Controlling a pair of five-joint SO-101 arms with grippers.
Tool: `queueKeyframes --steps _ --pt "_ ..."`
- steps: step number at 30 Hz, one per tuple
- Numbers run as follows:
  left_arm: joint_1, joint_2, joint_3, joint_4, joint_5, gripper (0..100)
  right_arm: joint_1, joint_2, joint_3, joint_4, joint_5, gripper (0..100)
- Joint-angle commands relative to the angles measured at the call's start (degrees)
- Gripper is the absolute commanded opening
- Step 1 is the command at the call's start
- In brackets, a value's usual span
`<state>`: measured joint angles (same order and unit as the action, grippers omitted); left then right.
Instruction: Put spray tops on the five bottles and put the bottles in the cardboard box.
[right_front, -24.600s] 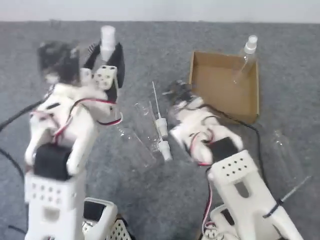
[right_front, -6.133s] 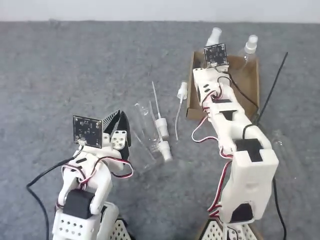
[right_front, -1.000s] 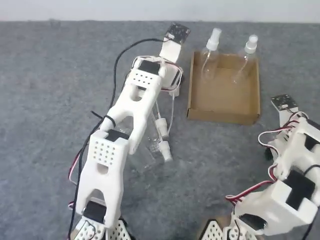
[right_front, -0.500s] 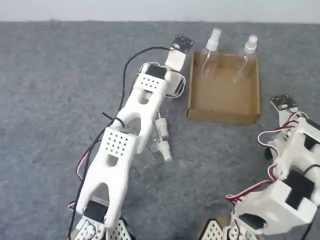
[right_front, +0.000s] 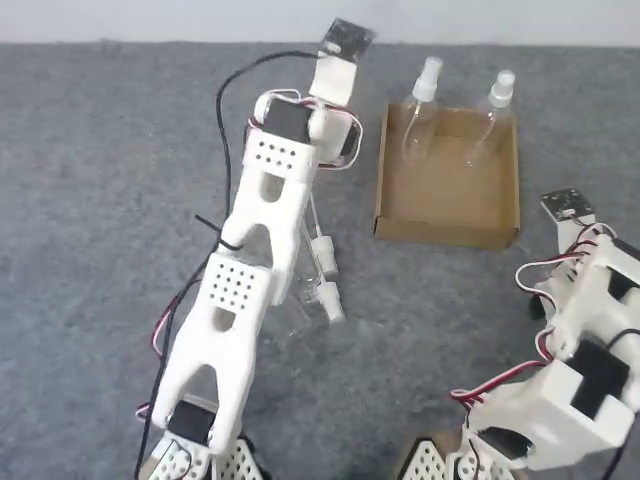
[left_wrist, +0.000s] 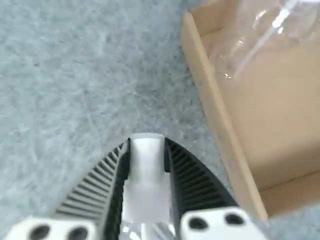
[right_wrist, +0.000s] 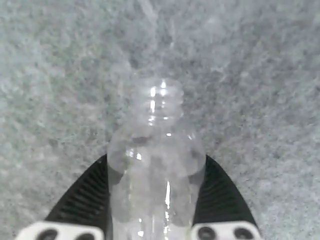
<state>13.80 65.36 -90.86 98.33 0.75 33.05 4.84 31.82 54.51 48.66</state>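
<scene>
Near right: right fingers (right_wrist: 80, 197) clenched round open-necked bottle (right_wrist: 156, 150), grey desk (right_wrist: 260, 60) beyond. Mid-desk: two loose spray tops (right_front: 325, 258). Farther: left fingers (left_wrist: 97, 175) grasping a spray top (left_wrist: 146, 165), just beside cardboard box (left_wrist: 210, 100) side wall. Box holds two capped bottles (right_front: 412, 125), leaning on far wall

The high view looks down from above and behind the arm bases at 6 o'clock, with the cardboard box (right_front: 440, 232) toward 1 o'clock. The left wrist view looks closely along the left gripper (left_wrist: 145, 145) and its spray top (left_wrist: 145, 172), and it shares that box with the high view. The right wrist view sits close over the right gripper (right_wrist: 156, 161) and its bottle (right_wrist: 156, 145), facing the table (right_wrist: 260, 75).
</scene>
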Motion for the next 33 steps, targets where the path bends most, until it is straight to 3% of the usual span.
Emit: queueKeyframes --steps 1,4,11,16,20,23,26,30,33 --pt "-4.6 -14.9 3.3 2.8 0.5 1 0.9 -0.7 -0.3 -0.2 0.5 6.6" --pt "-9.3 -25.7 15.9 2.8 -0.3 1 2.5 -0.7 -0.2 0.0 0.6 6.8" --pt "-16.0 -60.9 66.5 1.3 -11.6 1 2.2 -0.5 -0.2 0.1 0.6 6.9" --pt "-24.5 -83.6 102.8 -12.1 -20.0 1 2.2 -0.4 -0.2 0.0 0.6 6.9" --pt "-29.2 -89.9 126.1 -27.3 -24.1 1 2.2 -0.4 -0.2 0.0 0.6 6.9" --pt "-29.5 -87.1 135.4 -37.5 -24.8 1 2.2 -0.4 -0.2 0.0 0.6 6.9" --pt "-29.4 -81.4 136.8 -43.7 -25.1 1 2.2 -0.4 -0.2 0.0 0.6 6.9" --pt "-29.3 -71.4 133.1 -46.5 -25.1 3 2.2 -0.4 -0.2 0.0 0.6 6.9" --pt "-29.3 -64.9 129.0 -46.3 -25.3 11 2.2 -0.4 -0.2 0.0 0.6 6.9"
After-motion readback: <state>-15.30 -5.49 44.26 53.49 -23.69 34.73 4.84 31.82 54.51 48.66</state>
